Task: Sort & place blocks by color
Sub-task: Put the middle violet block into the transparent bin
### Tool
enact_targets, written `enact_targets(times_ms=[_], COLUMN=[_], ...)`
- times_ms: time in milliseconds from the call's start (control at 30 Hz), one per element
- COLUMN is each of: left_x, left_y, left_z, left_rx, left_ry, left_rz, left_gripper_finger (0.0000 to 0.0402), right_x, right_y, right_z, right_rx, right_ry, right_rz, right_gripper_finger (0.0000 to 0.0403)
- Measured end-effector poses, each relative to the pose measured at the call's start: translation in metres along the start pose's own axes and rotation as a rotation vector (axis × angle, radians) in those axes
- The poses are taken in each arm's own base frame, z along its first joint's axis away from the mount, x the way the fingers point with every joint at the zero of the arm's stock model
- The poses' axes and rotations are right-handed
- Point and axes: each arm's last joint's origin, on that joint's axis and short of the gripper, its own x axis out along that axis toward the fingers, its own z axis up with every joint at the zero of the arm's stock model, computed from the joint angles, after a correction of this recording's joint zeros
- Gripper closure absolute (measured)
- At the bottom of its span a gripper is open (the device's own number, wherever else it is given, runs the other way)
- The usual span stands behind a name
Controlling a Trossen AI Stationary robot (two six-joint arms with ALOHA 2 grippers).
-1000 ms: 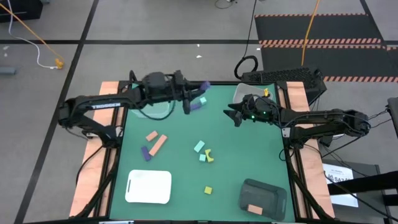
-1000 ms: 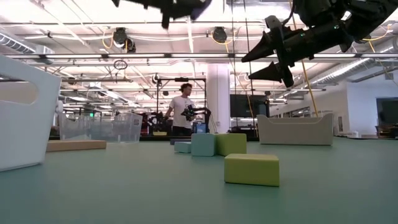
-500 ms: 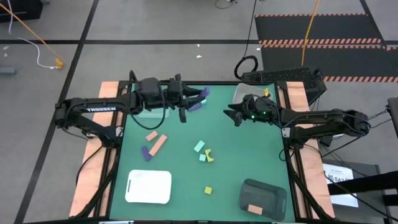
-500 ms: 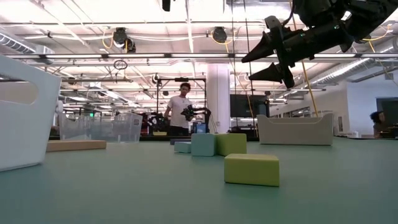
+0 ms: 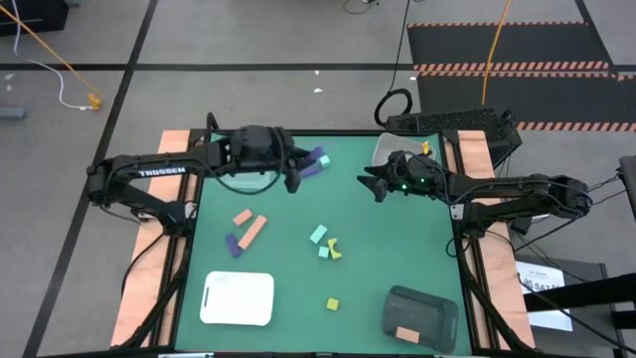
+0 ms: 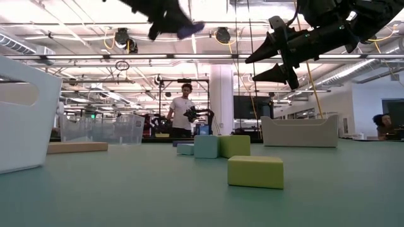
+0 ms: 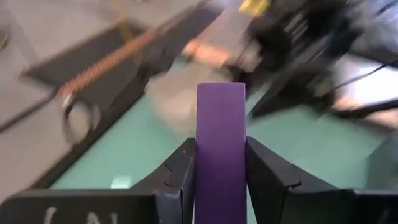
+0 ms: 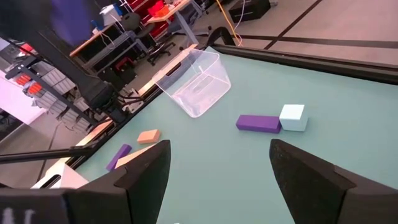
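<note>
Gripping a purple bar (image 7: 220, 149) between my left fingers (image 7: 181, 174), I hold it above the tabletop's (image 5: 397, 239) far edge. My right fingers (image 8: 149, 168) hang wide apart, empty, nearby. Remaining blocks (image 5: 328, 244) lie mid-tabletop.

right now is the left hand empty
No, the left hand is shut on a purple block, which stands clamped between its two fingers.
</note>
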Motion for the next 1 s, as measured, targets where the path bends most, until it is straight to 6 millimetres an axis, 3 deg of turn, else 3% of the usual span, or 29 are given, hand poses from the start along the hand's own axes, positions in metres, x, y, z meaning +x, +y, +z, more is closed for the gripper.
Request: enact_targets(times_ms=[233,400,800,1000], left_x=[-0.01,-0.02,-0.021,-0.025], left_y=[0.031,0.053,0.115,0.127], left_z=[-0.039,-0.063,-0.115,-0.126], left_rx=[-0.114,-0.132,-0.379,-0.465], left_ry=[0.436,0.625,0.661,0.672], left_rz=[0.209,0.39,0.602,0.671], left_gripper_finger=[0.0297,0.0297,0.0296,0.0237], right_x=[0.0,0.0,0.0,0.0], right_y=[0.0,0.0,0.0,0.0], right_z=[0.0,0.0,0.0,0.0], right_rx=[-0.002,-0.003,-0.003,-0.003], right_ry=[0.0,0.0,0.001,0.001], right_rz=[0.0,0.0,0.0,0.002], right_gripper_finger=[0.014,0.014,0.014,0.014])
